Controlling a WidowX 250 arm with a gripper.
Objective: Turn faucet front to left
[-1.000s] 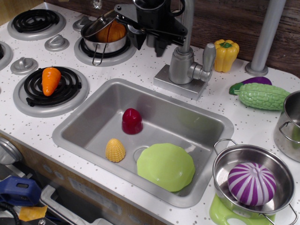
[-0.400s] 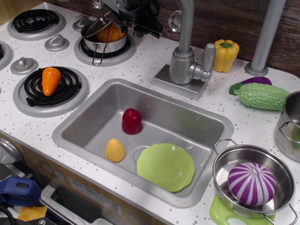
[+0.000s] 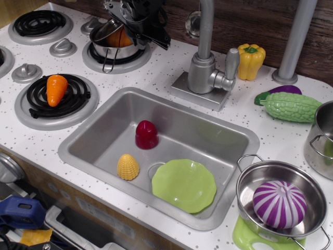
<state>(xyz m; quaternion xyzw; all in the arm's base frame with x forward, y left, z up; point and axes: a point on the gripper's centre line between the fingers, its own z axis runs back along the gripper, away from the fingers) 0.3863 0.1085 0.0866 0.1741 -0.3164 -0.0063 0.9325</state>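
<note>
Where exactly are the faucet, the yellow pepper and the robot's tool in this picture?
faucet point(image 3: 202, 73): the only camera view, on its thick cylindrical body.
yellow pepper point(image 3: 251, 61): same view, on the middle of its body.
tool point(image 3: 138, 18): same view, on the black mechanism above the pot.

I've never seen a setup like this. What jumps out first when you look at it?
Probably the silver sink in the middle of the toy kitchen counter, holding a lime-green plate, a yellow corn piece and a dark red piece. Behind it stands the faucet, and at the top the black gripper hangs over a small pot on a burner.
</note>
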